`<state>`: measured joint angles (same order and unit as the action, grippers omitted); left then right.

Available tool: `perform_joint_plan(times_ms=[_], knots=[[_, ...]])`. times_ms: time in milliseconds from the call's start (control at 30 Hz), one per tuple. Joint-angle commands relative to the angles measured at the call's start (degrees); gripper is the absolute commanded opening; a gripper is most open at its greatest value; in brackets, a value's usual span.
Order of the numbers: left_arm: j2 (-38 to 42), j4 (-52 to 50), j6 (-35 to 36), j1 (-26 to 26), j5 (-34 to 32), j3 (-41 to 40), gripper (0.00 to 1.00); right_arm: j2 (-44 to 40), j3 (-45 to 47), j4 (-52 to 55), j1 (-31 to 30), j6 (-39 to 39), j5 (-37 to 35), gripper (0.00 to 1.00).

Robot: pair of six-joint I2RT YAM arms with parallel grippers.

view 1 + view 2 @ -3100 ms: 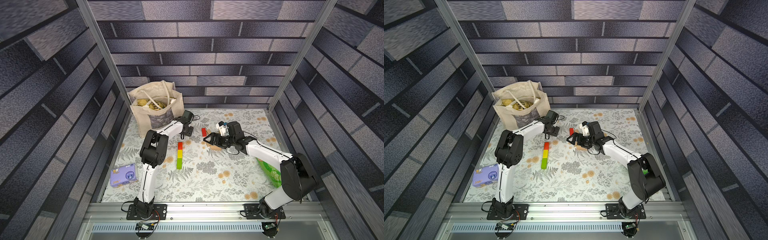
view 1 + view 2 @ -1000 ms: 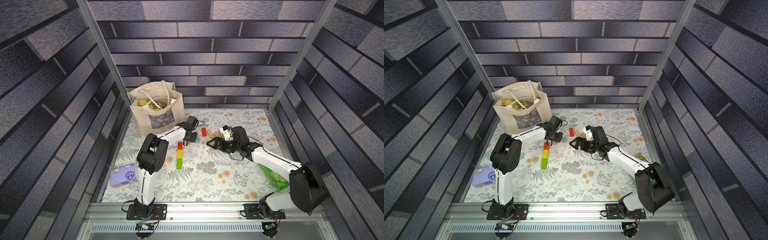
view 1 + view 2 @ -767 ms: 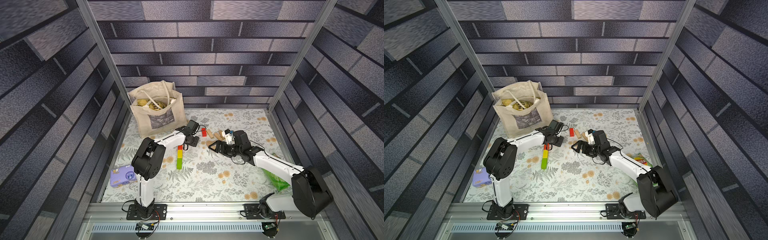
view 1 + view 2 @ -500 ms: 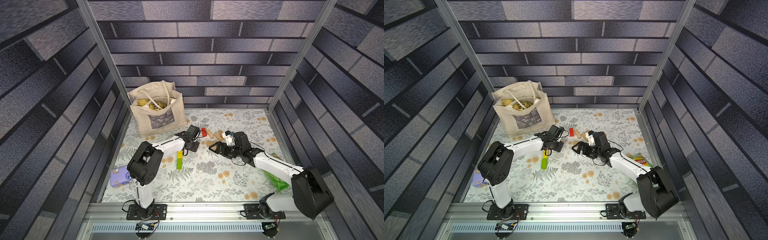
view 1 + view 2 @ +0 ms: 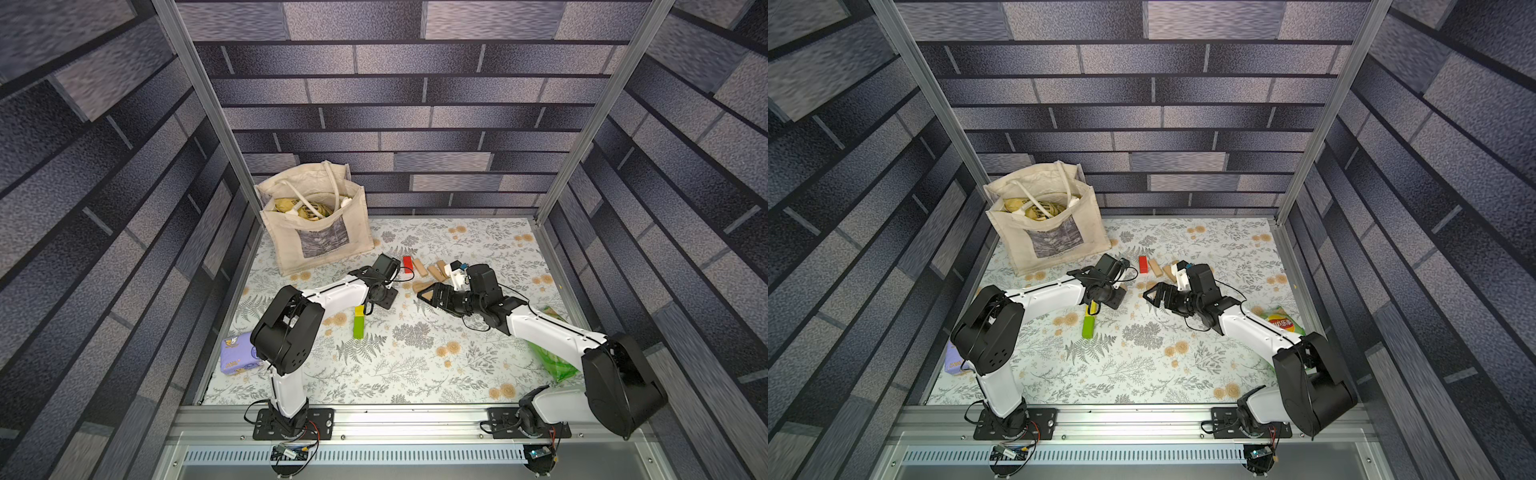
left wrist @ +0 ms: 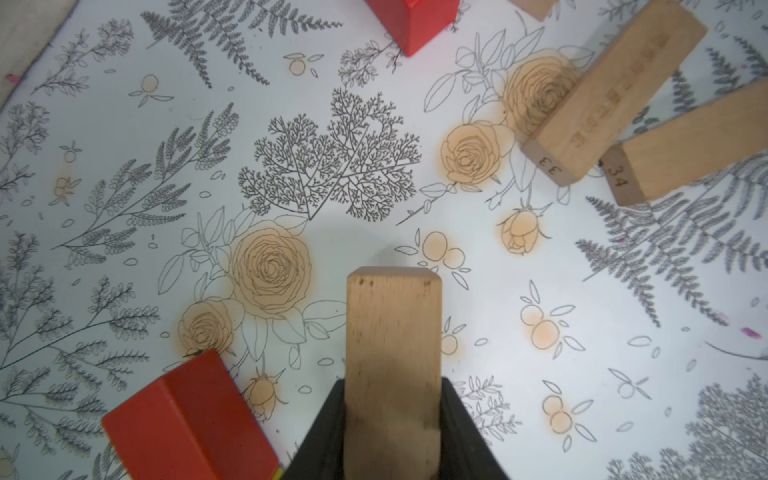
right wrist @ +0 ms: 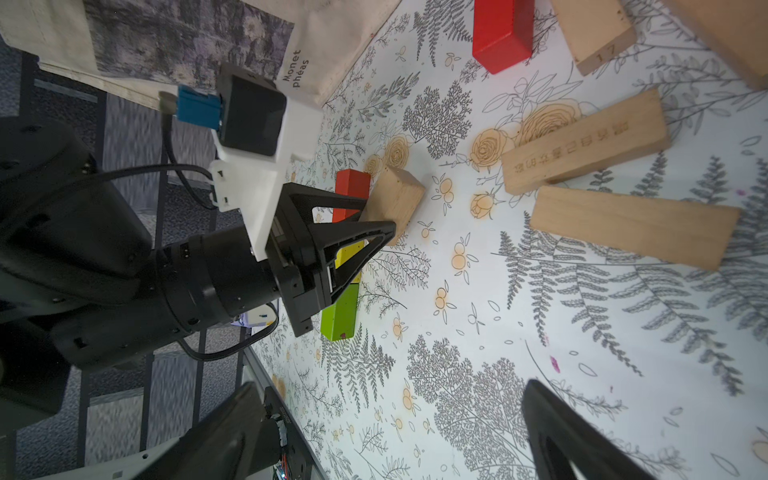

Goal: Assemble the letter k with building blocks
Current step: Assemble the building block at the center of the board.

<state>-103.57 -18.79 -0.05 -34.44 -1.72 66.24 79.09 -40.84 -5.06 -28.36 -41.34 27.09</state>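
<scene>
My left gripper (image 6: 394, 384) is shut on a plain wooden block (image 6: 394, 353) that sticks out past its fingertips. It hangs right by the far end of a row of red (image 7: 351, 191), yellow (image 7: 349, 255) and green (image 7: 340, 313) blocks. In both top views the left gripper (image 5: 384, 297) (image 5: 1115, 297) covers the row's red end; the green block (image 5: 358, 327) shows. My right gripper (image 7: 388, 384) (image 5: 432, 296) is open and empty, just in front of loose plain blocks (image 7: 631, 226) (image 7: 582, 145). A second red block (image 5: 407, 264) lies further back.
A canvas tote bag (image 5: 316, 232) stands at the back left. A purple packet (image 5: 237, 357) lies by the left edge. A green crisp packet (image 5: 1281, 323) lies under the right arm. More plain blocks (image 5: 419, 267) lie behind the right gripper.
My left gripper has shut on the plain block and moved it a little forward to the red end of the row. The right gripper has drawn back from the loose blocks, still open.
</scene>
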Motion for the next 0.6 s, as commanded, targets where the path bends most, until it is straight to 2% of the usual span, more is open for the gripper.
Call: perform_joint_plan(times_ms=[0, 100, 167, 200, 233, 267, 367, 567], knots=[[2.88, -3.35, 6.99, 0.42, 4.45, -0.46, 0.29, -0.46, 0.78, -1.71, 0.28, -0.22, 0.69, 1.0], [3.19, -5.19, 9.7, 0.49, 6.52, -0.14, 0.28, -0.36, 0.95, -1.79, 0.32, 0.03, 0.77, 1.0], [3.73, -5.65, 10.51, 0.49, 7.21, -0.27, 0.15, -0.32, 1.02, -2.01, 0.32, 0.09, 0.88, 1.0], [4.11, -5.75, 10.69, 0.5, 7.16, -0.47, 0.15, -0.3, 1.05, -2.14, 0.28, 0.17, 0.86, 1.0], [4.45, -6.06, 10.83, 0.51, 6.64, -0.58, 0.33, -0.17, 1.03, -2.3, 0.28, 0.21, 0.86, 1.0], [4.72, -6.61, 11.18, 0.51, 6.4, -0.58, 0.39, -0.01, 1.11, -2.44, 0.28, 0.21, 0.96, 1.0], [5.45, -8.49, 11.89, 0.92, 6.4, -0.41, 0.34, 0.79, 1.23, -3.23, 0.32, 0.11, 1.52, 1.0], [6.56, -10.03, 12.39, 1.98, 6.11, -0.85, 0.34, 2.11, 0.7, -3.73, 0.32, 0.3, 2.22, 1.0]])
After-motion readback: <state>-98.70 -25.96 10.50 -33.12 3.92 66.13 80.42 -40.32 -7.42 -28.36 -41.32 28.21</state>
